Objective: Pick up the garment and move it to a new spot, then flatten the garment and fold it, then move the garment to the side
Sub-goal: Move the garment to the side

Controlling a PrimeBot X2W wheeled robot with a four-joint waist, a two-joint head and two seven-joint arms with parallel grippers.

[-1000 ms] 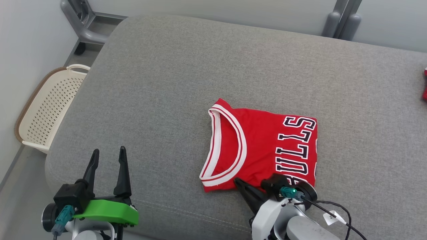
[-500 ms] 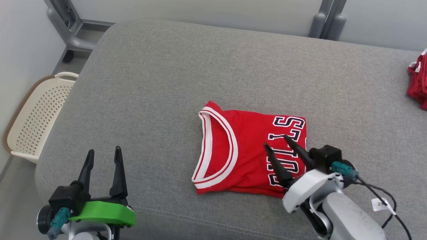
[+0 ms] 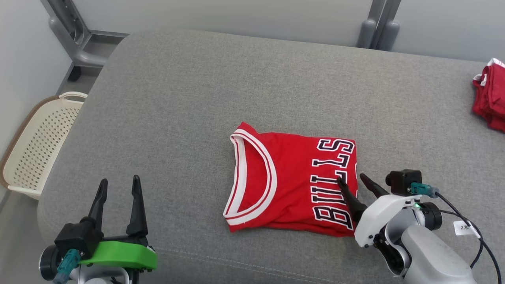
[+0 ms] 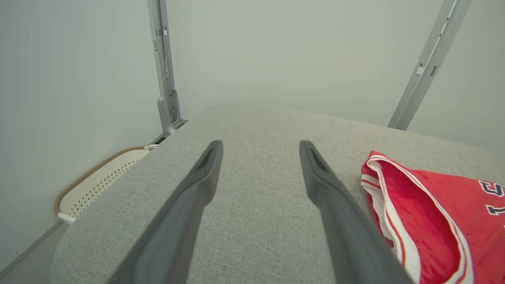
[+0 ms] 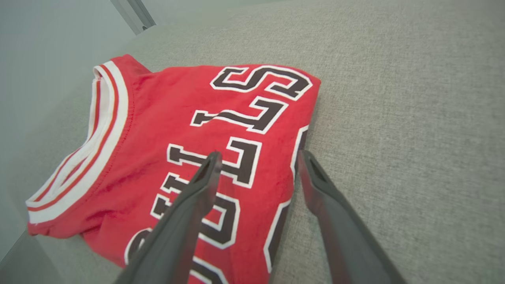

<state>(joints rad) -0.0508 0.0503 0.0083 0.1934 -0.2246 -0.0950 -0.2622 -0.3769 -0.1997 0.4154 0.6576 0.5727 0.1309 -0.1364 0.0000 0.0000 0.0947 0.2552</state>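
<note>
**Folded jersey at mid-surface, both pincers open and empty**

At the far left, a cream perforated basket point(image 3: 35, 154) stands on the floor beside the grey fabric-covered surface point(image 3: 189, 94). The left pincer point(image 3: 119, 179) hangs over the near left corner of that surface. Its two dark fingers are spread wide with nothing between them, and it is well apart from the garment. In the left wrist view the same pincer point(image 4: 260, 144) points across bare grey fabric, with the jersey's collar off to its right.

The garment point(image 3: 292, 181), a red jersey with white-trimmed neckline and black lettering, lies folded and flat near the middle of the surface, collar to the left.

The right pincer point(image 3: 351, 177) sits at the jersey's near right corner, fingers fully parted and gripping nothing. In the right wrist view point(image 5: 259, 154) one finger lies over the lettering and the other over grey fabric, with the jersey's edge between them. Whether either finger touches the cloth I cannot tell.

At the far right edge lies a separate heap of red cloth point(image 3: 489, 98).
</note>
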